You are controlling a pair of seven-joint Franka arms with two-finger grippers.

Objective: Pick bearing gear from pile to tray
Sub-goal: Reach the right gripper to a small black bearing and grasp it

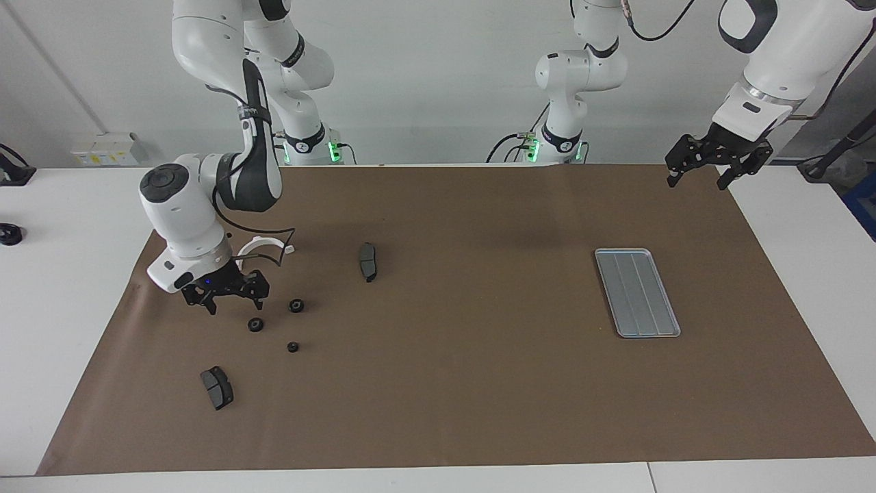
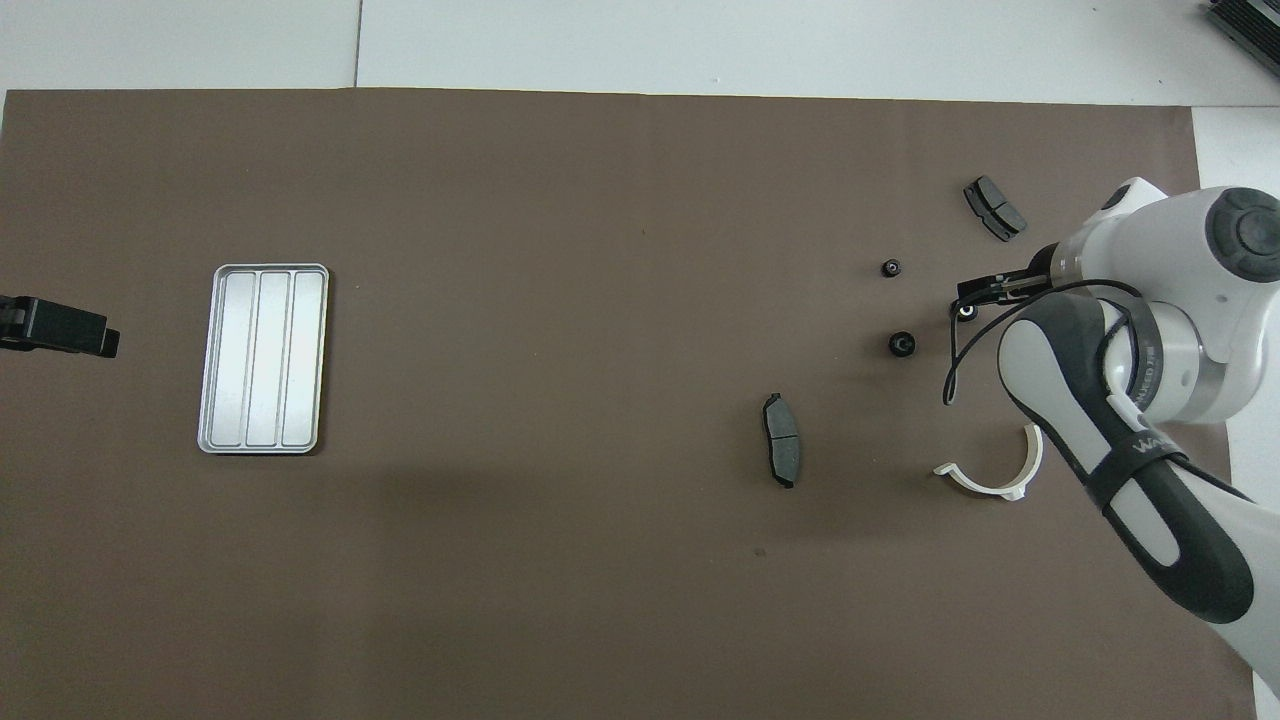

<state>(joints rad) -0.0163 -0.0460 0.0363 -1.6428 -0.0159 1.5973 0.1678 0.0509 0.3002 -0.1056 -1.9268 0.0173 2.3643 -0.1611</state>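
From the facing camera I count three small black round gears: one nearest the robots, one just under my right pincer, and the smallest farthest out, all loose on the brown paper sheet that covers the white table. There are two dark grey brake pads, one toward the middle of the sheet, one farthest from the robots, and one white plastic half-ring bracket, partly covered by the right arm's wrist. The right pincer hangs low beside the gears with its fingers spread wide and nothing between them. The left pincer waits aloft over the sheet's edge at its own end, fingers wide too, holding nothing. One flat silver ridged metal tray lies bare at the left arm's end, well apart from the gears. From overhead I see the same three gears, the last half hidden by the right pincer's fingers; the gears are dark discs, the half-hidden one with a pale centre. Both pads, the bracket and the tray show, and of the left pincer only the tip enters at the edge.
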